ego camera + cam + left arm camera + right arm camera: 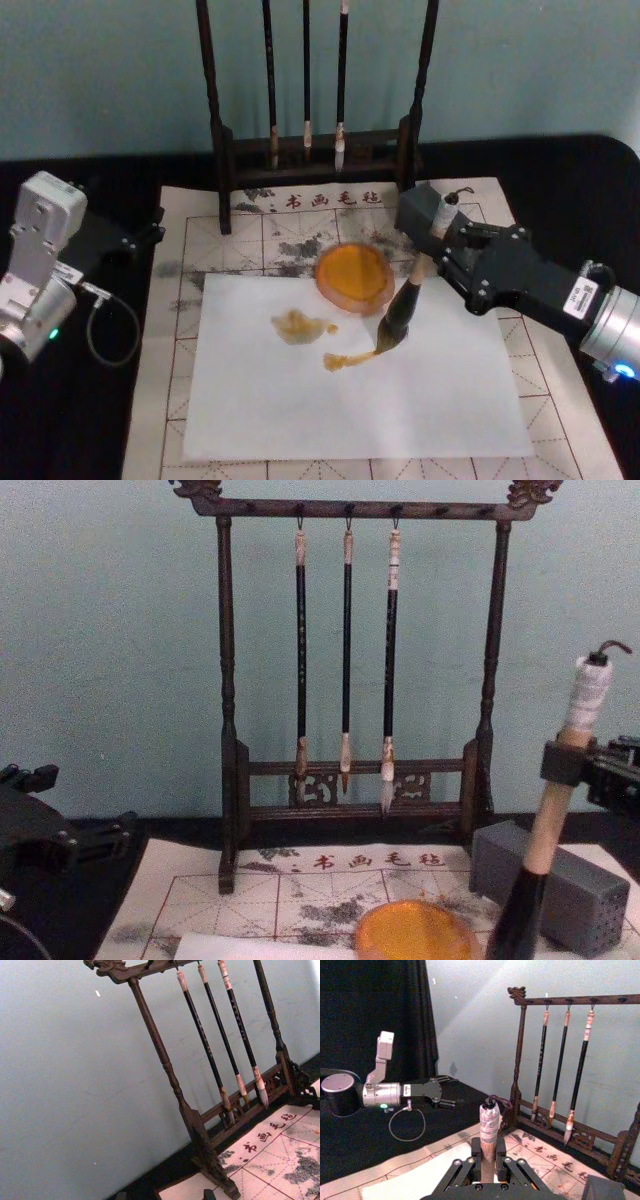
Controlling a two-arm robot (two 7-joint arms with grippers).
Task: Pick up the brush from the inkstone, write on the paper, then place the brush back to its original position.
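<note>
- One arm is at work: the right pincer [424, 262] reaches in from the right over the bench and is clamped on the tan handle of the brush [400, 312].
- The brush leans, its white-wrapped top tipped toward the right arm. Its bristle tuft is down on the paper [400, 400] at the end of a brownish stroke [345, 360].
- A second brownish mark [300, 325] lies on the paper just to the left, apart from the stroke.
- The inkstone [354, 276] sits at the paper's far edge, just beside the brush, partly on the paper and partly on the gridded mat [190, 230].
- The left pincer [150, 235] rests at the mat's left edge; it is wide open.
- Three thin brushes [306, 80] hang on the dark rack [213, 120] behind.
</note>
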